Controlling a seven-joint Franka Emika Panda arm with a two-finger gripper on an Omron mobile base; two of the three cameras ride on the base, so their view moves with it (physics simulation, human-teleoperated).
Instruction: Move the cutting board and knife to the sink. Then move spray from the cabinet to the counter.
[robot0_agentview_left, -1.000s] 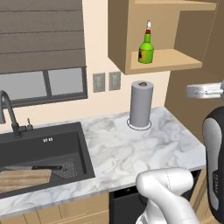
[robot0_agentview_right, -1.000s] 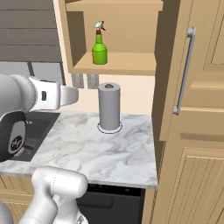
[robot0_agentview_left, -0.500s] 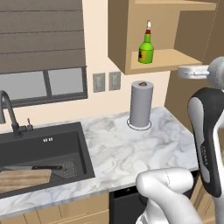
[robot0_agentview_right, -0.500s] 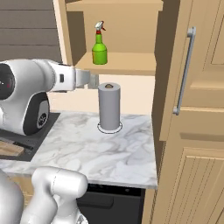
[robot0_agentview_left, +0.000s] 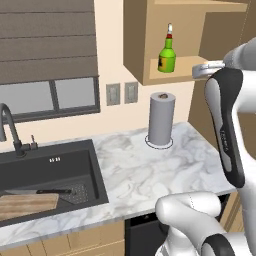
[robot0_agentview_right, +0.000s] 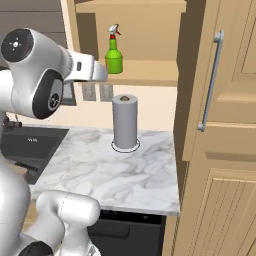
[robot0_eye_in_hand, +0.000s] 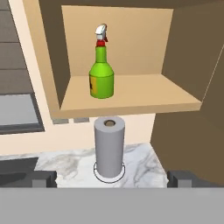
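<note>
We see the white arm risen high from its base, its upper link standing nearly upright and its forearm bent over at the top so that the wrist reaches out level. The end effector (robot0_eye_in_hand: 109, 178) hangs in the air with nothing between its two dark fingertips (robot0_eye_in_hand: 41, 178), which stand wide apart at opposite sides of the hand view. In the left base view the end effector (robot0_agentview_left: 201, 70) juts sideways from the wrist.
</note>
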